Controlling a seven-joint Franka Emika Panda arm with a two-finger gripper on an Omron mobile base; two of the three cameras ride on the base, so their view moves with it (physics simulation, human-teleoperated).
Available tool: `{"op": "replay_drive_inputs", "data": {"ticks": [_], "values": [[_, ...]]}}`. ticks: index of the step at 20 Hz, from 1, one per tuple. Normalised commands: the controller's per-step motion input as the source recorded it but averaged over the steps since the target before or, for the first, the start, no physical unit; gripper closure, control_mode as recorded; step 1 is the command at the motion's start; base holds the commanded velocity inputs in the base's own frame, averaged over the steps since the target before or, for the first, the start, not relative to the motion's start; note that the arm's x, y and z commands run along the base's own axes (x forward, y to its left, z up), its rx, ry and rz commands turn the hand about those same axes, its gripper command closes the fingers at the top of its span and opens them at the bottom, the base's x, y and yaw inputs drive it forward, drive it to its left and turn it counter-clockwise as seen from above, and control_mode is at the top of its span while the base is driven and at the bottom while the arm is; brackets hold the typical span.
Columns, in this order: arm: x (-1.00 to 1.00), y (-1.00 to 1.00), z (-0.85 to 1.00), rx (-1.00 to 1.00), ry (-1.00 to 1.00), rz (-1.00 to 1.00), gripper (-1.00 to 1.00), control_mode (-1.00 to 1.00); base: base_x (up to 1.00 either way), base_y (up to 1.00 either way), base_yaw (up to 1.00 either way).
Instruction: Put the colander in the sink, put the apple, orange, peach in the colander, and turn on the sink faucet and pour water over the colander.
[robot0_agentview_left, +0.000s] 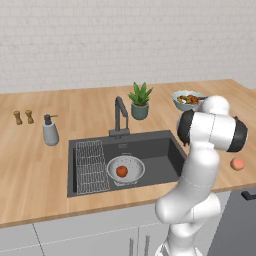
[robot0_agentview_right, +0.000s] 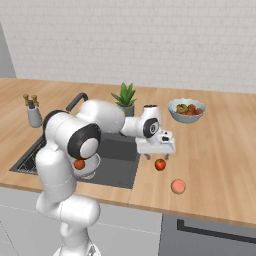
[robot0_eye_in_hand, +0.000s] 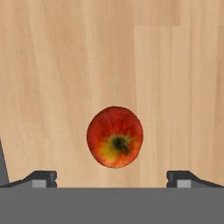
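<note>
Arm link blocks the sink (robot0_agentview_left: 150, 150) right wall in the left base view; in the right base view the arm's shoulder covers most of the basin and part of the colander (robot0_agentview_right: 92, 167). Orange (robot0_agentview_right: 79, 164) there is almost wholly visible just below the elbow. Sink faucet (robot0_agentview_right: 75, 101) shows just its bent spout top over the arm. Food bowl (robot0_agentview_left: 187, 99) is partly behind the wrist joint in the left view. Gripper (robot0_eye_in_hand: 112, 179) fingertips show above the gripper's grey body in the hand view. Bowl contents too small to identify. Two small shakers (robot0_agentview_left: 23, 117) too small to tell apart.
</note>
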Motion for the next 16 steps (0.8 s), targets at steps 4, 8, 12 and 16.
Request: {"op": "replay_drive_inputs", "data": {"ticks": [4,8,12,16], "values": [[0.22,-0.2,-0.44,0.07,0.04,-0.1,-1.0,-1.0,0.0,0.0,0.0],[0.16,-0.16,-0.41,0.07,0.0,-0.1,-1.0,-1.0,0.0,0.0,0.0],[0.01,-0.06,-0.28,0.07,0.0,-0.11,-1.0,-1.0,0.0,0.0,0.0],[0.0,0.0,-0.22,0.03,0.0,-0.11,-1.0,-1.0,0.0,0.0,0.0]]}}
